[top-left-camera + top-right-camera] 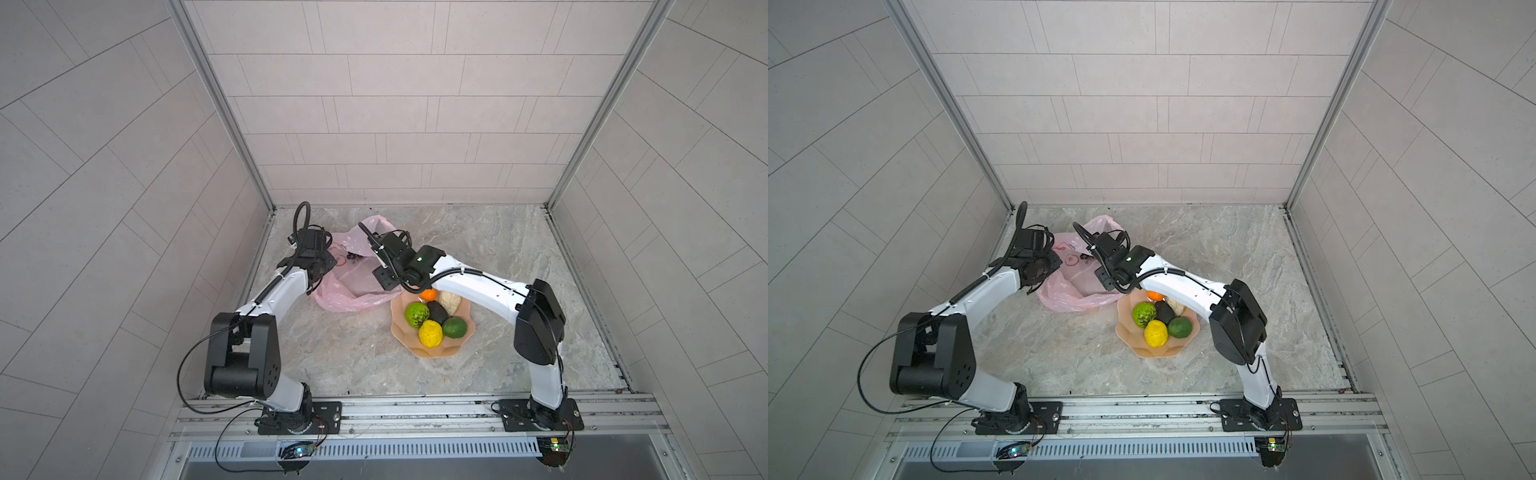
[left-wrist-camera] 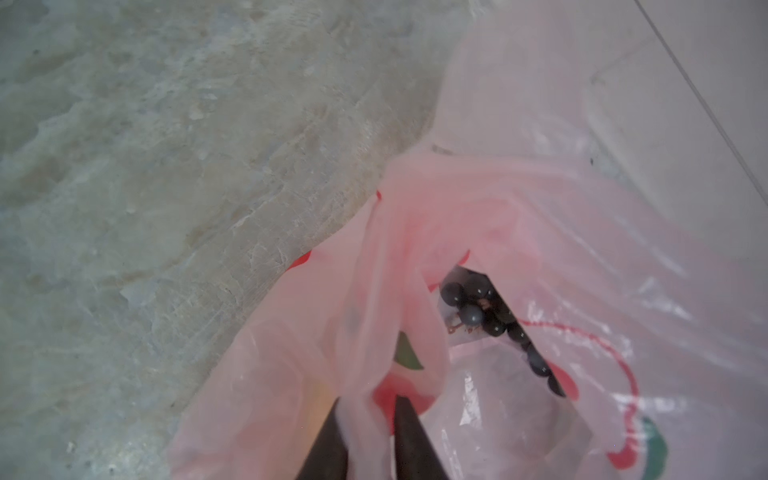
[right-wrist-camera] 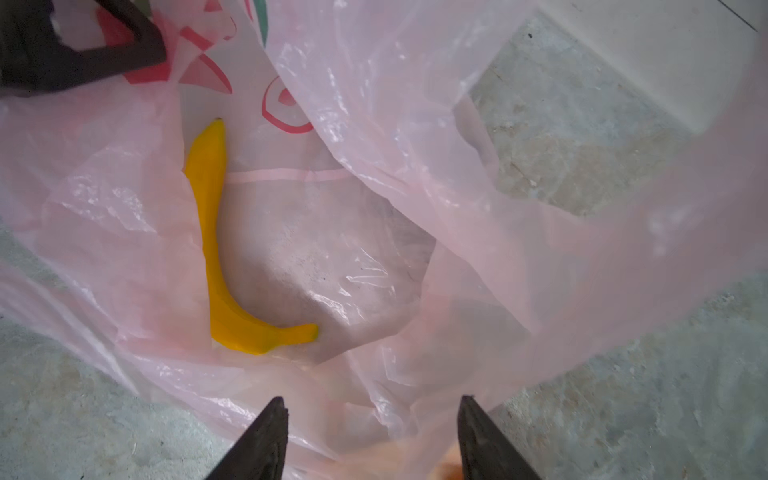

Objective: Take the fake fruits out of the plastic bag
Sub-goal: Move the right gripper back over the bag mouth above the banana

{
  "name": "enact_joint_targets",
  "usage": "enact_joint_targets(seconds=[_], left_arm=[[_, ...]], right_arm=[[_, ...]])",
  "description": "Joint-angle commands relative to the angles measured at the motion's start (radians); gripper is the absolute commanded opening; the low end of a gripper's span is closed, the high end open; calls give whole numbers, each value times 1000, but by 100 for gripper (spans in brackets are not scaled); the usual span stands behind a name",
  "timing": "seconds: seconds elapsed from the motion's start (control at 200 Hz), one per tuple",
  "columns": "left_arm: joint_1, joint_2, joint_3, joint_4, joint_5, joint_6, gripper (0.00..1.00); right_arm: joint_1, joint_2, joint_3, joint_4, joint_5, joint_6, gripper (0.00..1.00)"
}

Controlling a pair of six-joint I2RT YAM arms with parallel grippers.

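Left end effector (image 2: 370,400) has a fold of the bag (image 1: 353,286) between slightly parted jaws, propping the mouth up, but a true grip cannot be told. Right end effector (image 3: 372,399) hovers spread wide, empty, over the banana (image 3: 212,249) inside. Grapes (image 2: 478,307) lie deeper in; other fruits (image 1: 430,333) fill the dish (image 1: 436,354) on the table (image 1: 332,357).

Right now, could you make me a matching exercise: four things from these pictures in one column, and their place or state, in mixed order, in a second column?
Column one
1. banana
2. grape bunch
3. bumpy yellow fruit
4. right gripper

Column two
A. on the peach dish
B. open, over the plastic bag
C. dark, inside the bag
D. long, inside the bag

Pairs: 1-D, 2-C, 3-A, 4-B
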Motion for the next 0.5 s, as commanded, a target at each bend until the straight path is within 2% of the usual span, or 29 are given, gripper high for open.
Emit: enact_joint_targets(seconds=[0.0, 0.06, 0.24, 0.495], left_arm=[[-1, -33, -10, -166, -108, -41, 49], [0, -55, -31, -176, -108, -56, 57], [-7, -108, -111, -208, -72, -120, 69], [-6, -173, -191, -191, 35, -137, 79]], right_arm=[[18, 69, 88, -32, -15, -25, 64], [18, 124, 142, -45, -19, -31, 64], [18, 275, 295, -92, -58, -96, 64], [27, 390, 382, -102, -158, -148, 67]])
